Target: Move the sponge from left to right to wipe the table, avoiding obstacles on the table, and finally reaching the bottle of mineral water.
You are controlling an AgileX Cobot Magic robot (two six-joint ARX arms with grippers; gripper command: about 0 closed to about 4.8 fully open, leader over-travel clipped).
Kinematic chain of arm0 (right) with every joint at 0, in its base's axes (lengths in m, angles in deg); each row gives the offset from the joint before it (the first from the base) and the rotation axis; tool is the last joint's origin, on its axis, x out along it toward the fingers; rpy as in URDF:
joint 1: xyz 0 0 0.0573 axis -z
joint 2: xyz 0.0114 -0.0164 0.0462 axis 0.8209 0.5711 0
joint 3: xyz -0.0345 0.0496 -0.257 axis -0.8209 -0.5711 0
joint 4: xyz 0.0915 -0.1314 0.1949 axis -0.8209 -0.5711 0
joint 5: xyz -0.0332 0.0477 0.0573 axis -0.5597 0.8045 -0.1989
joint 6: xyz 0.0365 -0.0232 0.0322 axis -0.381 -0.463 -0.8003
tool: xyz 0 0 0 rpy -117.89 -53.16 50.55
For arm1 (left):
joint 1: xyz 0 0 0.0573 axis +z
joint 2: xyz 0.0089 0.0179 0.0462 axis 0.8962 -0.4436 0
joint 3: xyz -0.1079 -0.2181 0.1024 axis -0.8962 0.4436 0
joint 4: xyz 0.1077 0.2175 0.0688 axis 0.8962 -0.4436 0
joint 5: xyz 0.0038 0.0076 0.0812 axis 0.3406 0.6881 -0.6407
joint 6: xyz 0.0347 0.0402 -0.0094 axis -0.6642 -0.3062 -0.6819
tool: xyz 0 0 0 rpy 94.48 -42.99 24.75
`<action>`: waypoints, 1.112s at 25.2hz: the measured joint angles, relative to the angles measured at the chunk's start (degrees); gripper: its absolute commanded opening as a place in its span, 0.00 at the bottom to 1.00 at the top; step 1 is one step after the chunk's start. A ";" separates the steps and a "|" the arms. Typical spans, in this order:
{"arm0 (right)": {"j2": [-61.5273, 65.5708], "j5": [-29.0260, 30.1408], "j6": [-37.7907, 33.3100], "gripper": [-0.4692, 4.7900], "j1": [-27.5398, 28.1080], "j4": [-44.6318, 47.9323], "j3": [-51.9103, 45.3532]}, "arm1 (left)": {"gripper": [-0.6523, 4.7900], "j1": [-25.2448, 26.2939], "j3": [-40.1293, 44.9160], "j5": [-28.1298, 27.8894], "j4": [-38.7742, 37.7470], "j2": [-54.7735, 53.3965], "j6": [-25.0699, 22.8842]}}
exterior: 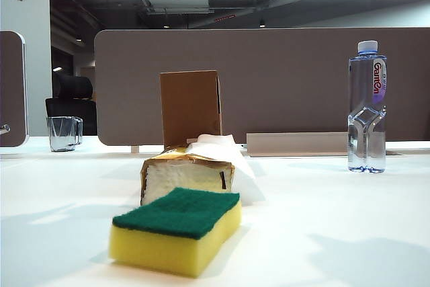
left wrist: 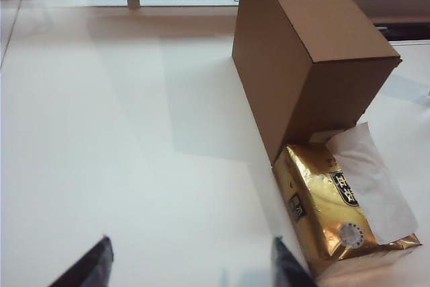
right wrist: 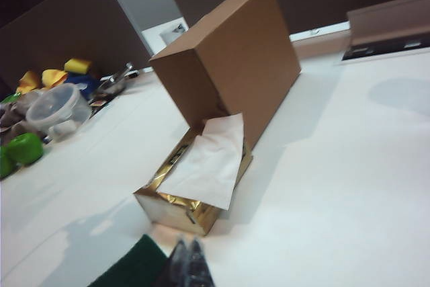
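Sponge lies flat on the white table, green side up, nearest the exterior cam — w/ the gold tissue pack just behind it and the brown cardboard box upright behind that. Left gripper hangs open over bare table beside the pack. Right gripper is clenched, empty, high above the table. Water bottle stands well apart, far right.
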 measured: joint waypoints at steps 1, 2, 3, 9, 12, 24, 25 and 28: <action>0.77 -0.74 -0.04 0.09 -0.98 -0.09 0.46 | 0.68 0.02 0.00 0.02 -0.20 0.46 -0.20; 1.27 -1.33 -0.04 0.09 -1.57 -0.22 0.81 | 0.68 0.00 0.00 0.02 -0.33 0.98 -0.20; 2.16 -2.21 -0.07 0.09 -2.38 -0.20 1.40 | 0.68 0.02 0.00 0.15 -0.48 1.75 -0.17; 9.70 -4.59 0.00 0.24 -5.95 0.52 4.74 | 0.68 0.02 0.00 0.20 -2.75 6.84 0.94; 13.40 -4.59 -0.11 0.25 -7.45 1.79 4.98 | 0.68 0.02 0.00 -0.92 -5.81 9.22 0.94; 28.96 -4.68 -3.65 0.42 -21.44 6.49 10.01 | 0.68 0.02 0.11 -4.90 -14.19 15.02 0.46; 29.77 -4.68 -4.35 0.44 -22.38 6.60 10.27 | 0.68 0.02 0.11 -4.90 -14.49 15.17 0.46; 32.48 -6.62 -6.21 0.46 -25.75 7.04 11.37 | 0.68 0.02 0.17 -5.92 -16.13 16.94 0.46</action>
